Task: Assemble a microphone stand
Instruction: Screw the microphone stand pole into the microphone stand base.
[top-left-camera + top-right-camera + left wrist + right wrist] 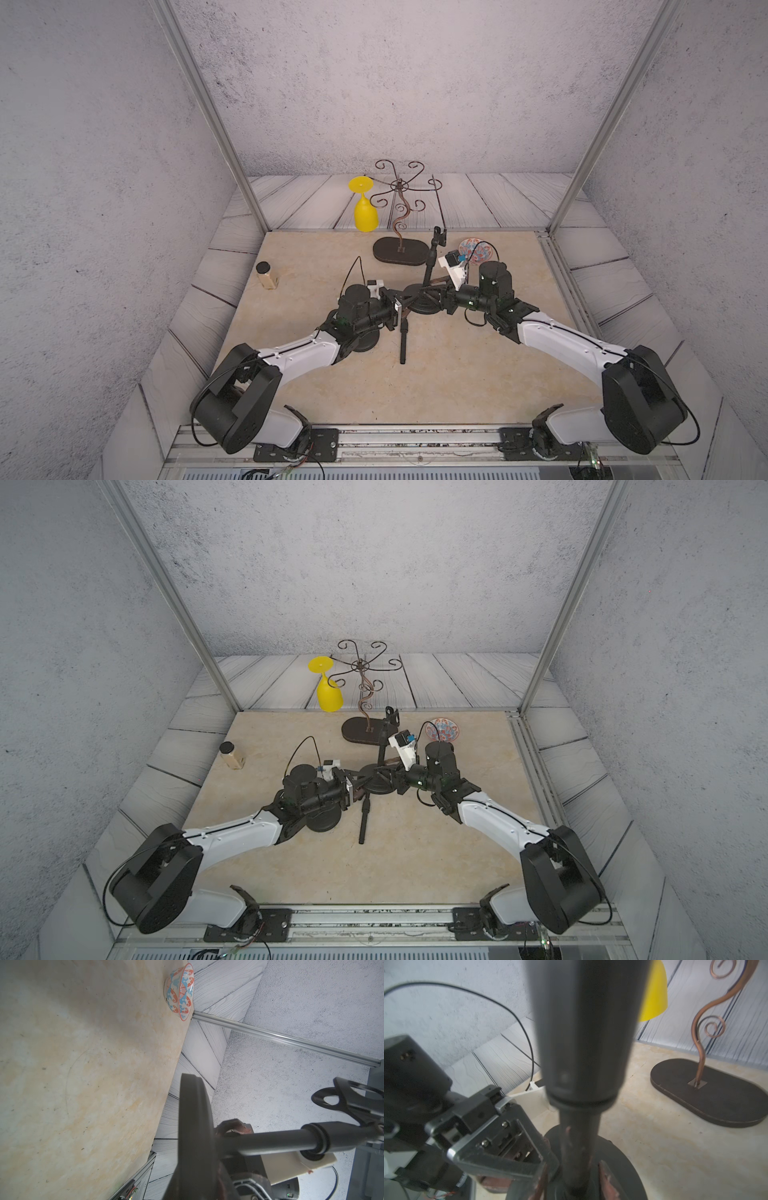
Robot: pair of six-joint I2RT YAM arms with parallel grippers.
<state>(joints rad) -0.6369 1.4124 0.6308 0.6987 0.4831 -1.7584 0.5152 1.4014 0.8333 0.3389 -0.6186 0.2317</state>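
Observation:
A round black base (420,308) is held in the air above mid-table with a black pole (430,266) rising from its centre to a mic clip (439,237). My left gripper (402,306) is shut on the base's rim; the left wrist view shows the base (195,1118) edge-on, with the pole (270,1144) and clip (349,1101) beyond it. My right gripper (434,297) is closing low on the pole (581,1053), its reddish pads (607,1180) on either side just above the base (623,1167). A loose black rod (402,343) lies on the table in front.
A second black disc (324,820) lies partly under my left arm. At the back stand a brown scrolled rack (401,251) with a yellow glass (365,214) hanging from it, a patterned bowl (478,249) and a small black-lidded jar (266,276).

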